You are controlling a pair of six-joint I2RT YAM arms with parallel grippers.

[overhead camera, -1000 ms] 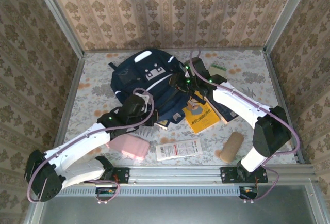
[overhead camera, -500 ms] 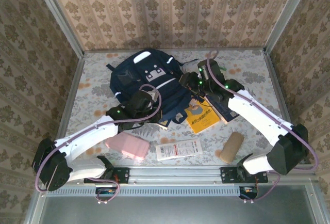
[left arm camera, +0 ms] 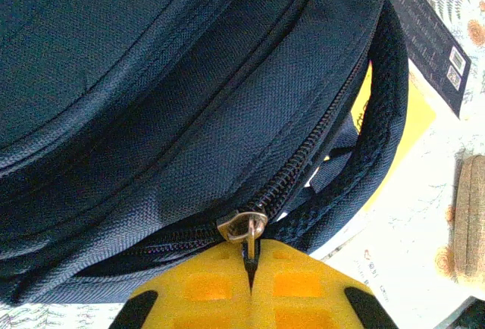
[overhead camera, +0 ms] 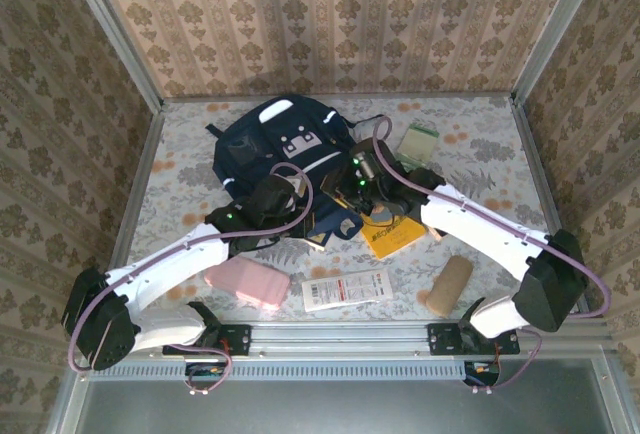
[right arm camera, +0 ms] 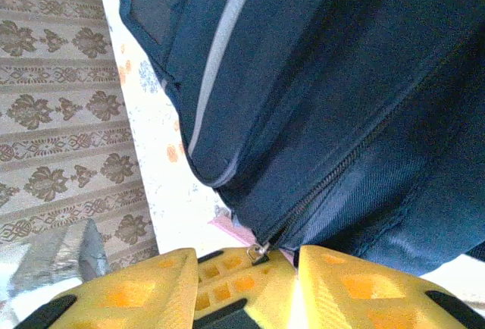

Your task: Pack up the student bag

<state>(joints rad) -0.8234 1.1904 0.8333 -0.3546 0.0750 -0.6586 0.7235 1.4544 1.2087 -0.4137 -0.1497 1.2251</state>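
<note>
Both grippers are sitting at the bag's (overhead camera: pixel 262 146) near edge — left gripper (left arm camera: pixel 250 272) pinching the zip pull (left arm camera: pixel 244 227), zipper (left arm camera: pixel 318 139) running right toward the right gripper (right arm camera: pixel 297 272) — its grip unclear.

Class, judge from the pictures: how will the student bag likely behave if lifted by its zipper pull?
The student bag is probably floppy: its fabric lies creased and slumped. Pulled by the zipper pull, pinched by the left gripper, the zipper would likely slide before the bag rises. Its coarse weave should drag, not slip.

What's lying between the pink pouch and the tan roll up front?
A flat white printed packet, between the pink pouch and the tan roll, seen in the top view.
</note>
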